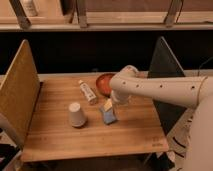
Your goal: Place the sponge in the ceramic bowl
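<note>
The blue sponge (108, 117) lies flat on the wooden table (60, 137), right of the white upturned cup (76, 114). The reddish-orange ceramic bowl (104, 82) sits at the table's far side, partly covered by my white arm (160, 90). My gripper (108, 106) hangs from the arm's end well above the table, in line with the sponge's far edge in view, pointing down. The sponge rests on the table.
A small white bottle (88, 92) lies on its side between the cup and the bowl. A tan panel (19, 92) walls the table's left side and a dark panel (165, 70) the right. A dark gap runs behind the table.
</note>
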`<action>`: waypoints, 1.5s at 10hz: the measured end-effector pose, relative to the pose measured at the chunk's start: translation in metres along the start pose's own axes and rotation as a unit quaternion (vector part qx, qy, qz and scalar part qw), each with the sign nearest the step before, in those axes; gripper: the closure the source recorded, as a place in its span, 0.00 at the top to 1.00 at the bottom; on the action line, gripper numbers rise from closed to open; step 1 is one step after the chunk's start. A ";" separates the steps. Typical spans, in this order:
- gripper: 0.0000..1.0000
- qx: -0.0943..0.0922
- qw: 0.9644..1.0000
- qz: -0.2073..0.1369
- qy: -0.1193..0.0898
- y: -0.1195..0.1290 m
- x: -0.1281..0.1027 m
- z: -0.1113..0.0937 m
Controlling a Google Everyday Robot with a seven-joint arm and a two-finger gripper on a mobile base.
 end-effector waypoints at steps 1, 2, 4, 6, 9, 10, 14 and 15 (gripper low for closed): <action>0.78 -0.003 1.000 -0.003 -0.003 0.005 -0.002 -0.001; 0.78 0.002 1.000 0.000 0.001 -0.001 0.001 0.000; 0.78 0.002 1.000 -0.001 0.000 0.000 0.000 0.000; 0.78 0.002 1.000 -0.029 0.003 0.016 0.000 0.003; 0.78 0.011 0.994 -0.111 0.007 0.063 -0.005 0.022; 0.78 0.012 0.993 -0.121 0.008 0.071 -0.007 0.030; 0.78 0.051 0.992 -0.114 0.003 0.063 -0.035 0.055; 0.78 0.059 0.993 -0.101 -0.007 0.055 -0.047 0.053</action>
